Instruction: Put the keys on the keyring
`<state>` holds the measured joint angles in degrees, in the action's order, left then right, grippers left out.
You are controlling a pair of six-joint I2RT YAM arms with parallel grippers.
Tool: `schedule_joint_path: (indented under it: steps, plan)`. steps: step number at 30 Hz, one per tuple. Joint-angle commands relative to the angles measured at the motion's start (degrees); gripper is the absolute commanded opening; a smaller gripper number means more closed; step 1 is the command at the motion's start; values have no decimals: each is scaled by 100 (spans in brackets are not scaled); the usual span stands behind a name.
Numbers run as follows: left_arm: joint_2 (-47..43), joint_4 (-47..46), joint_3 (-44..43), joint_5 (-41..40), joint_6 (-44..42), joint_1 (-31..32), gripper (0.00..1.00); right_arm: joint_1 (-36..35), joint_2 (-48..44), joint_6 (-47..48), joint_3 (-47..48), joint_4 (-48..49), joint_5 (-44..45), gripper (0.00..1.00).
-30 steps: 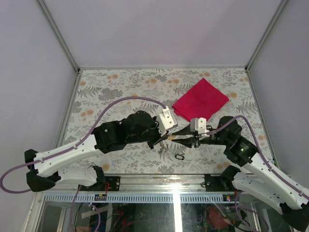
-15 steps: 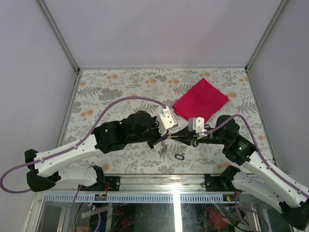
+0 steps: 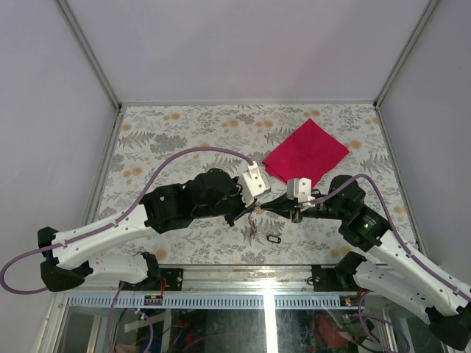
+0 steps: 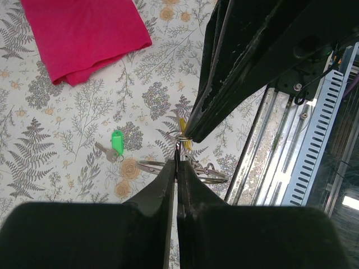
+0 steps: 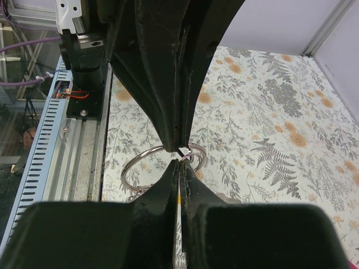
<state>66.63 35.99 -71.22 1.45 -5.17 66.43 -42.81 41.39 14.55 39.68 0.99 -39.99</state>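
Note:
My left gripper (image 3: 252, 211) (image 4: 177, 162) is shut on the silver keyring (image 4: 208, 175), which hangs well above the table near its front edge; the keyring also shows in the right wrist view (image 5: 133, 163). My right gripper (image 3: 271, 208) (image 5: 180, 163) is shut on the pale yellow key tag's small split ring (image 5: 196, 154), which touches the keyring right at the left fingertips. The two grippers meet tip to tip. A black key tag (image 3: 274, 239) lies on the table in front of them. A green-tagged key (image 4: 116, 143) lies to the left.
A red cloth (image 3: 305, 151) (image 4: 84, 33) lies on the flowered table behind the right arm. The metal rail (image 4: 314, 129) of the table's near edge runs close beside the grippers. Cage posts stand at the back corners.
My right gripper has moved a little to the left with the yellow tag, closing the gap to the left gripper's tips. The left arm has hardly moved.

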Motion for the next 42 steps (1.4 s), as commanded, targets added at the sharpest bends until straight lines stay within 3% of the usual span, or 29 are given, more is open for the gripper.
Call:
schedule_joint_path:
  steps: [1,25,42]
  plan:
    - [-53,-288,-130,73,-54,1,0,-13,-2,86,180,226,-50,0]
    - [43,-102,-231,225,-182,-2,0,-16,-448,2132,-152,-83,-915,0]
    - [88,-101,-269,194,-152,-57,0,-15,-727,2606,-176,-431,-1281,0]
